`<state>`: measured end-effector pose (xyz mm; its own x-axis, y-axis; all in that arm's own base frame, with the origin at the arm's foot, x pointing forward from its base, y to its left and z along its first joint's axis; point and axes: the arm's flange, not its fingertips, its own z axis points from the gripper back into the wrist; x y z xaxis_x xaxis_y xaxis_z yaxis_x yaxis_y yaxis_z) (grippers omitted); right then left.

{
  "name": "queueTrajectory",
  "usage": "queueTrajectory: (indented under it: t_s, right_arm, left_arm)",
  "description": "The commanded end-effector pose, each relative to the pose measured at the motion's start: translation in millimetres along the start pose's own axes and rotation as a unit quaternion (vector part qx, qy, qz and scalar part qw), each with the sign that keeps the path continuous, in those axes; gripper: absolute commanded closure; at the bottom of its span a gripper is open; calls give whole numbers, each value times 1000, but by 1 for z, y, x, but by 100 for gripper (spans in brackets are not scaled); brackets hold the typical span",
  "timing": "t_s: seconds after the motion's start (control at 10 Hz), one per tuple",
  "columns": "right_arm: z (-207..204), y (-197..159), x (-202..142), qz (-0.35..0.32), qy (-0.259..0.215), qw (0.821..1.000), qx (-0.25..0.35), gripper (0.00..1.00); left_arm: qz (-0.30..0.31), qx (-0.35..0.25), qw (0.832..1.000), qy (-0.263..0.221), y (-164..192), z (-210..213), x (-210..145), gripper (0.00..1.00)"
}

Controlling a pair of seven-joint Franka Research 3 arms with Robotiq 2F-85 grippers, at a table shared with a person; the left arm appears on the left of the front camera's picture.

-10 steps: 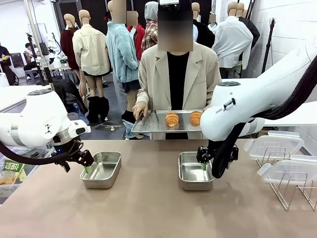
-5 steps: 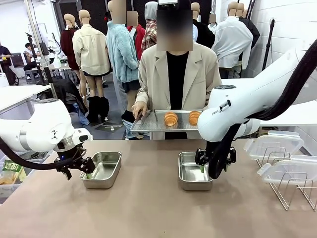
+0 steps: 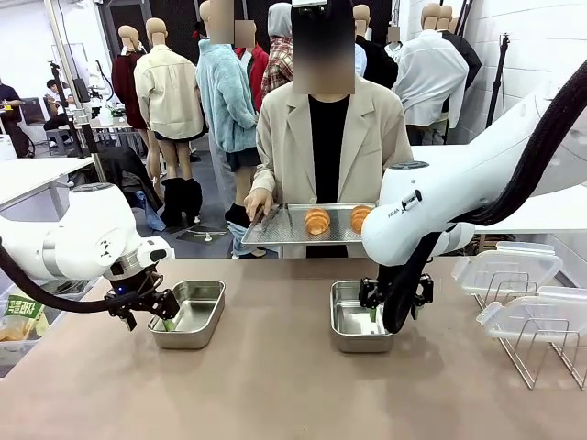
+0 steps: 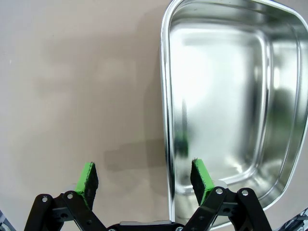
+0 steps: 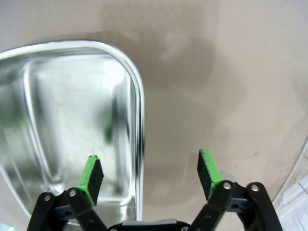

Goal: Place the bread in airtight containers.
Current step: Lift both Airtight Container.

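Two golden-brown bread rolls point(image 3: 317, 220) point(image 3: 361, 217) lie on a perforated metal tray point(image 3: 275, 229) that a person holds at the table's far edge. Two steel airtight containers stand on the table with nothing in them, the left tin point(image 3: 194, 307) and the right tin point(image 3: 350, 321). My left gripper point(image 3: 158, 316) point(image 4: 144, 177) is open and straddles the left tin's rim point(image 4: 165, 96), one finger point(image 4: 201, 175) inside. My right gripper point(image 3: 374, 312) point(image 5: 150, 173) is open astride the right tin's wall point(image 5: 139, 139), one finger point(image 5: 91, 173) inside.
Clear plastic lids point(image 3: 509, 269) point(image 3: 537, 316) rest on wire racks point(image 3: 541, 353) at the table's right edge. A green food bag point(image 3: 20, 316) lies off the table's left side. The person's hand point(image 3: 260, 203) grips the tray's left end.
My left gripper has swung lower and closer against the left tin's edge. The right gripper has sunk a little and edged left at the right tin's wall. Both tins stay put.
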<state>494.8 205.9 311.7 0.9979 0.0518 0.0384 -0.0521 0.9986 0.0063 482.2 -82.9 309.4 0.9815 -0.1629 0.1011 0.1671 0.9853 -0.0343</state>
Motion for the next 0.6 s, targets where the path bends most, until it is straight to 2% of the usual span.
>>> queueTrajectory:
  t_s: [0.0,0.3,0.4,0.5]
  right_arm:
    - [0,8,7,-12,-5,1000,-22,24]
    - [2,8,9,-18,-3,1000,-22,84]
    - [2,8,10,-21,-3,1000,-22,100]
    - [2,8,10,-25,-3,999,-23,100]
  left_arm:
    - [-13,-9,1000,-9,2,0,3,20]
    - [-16,-10,1000,-10,0,0,3,80]
    - [-17,-10,1000,-9,0,0,3,100]
    - [-20,-11,1000,-9,-1,1,3,100]
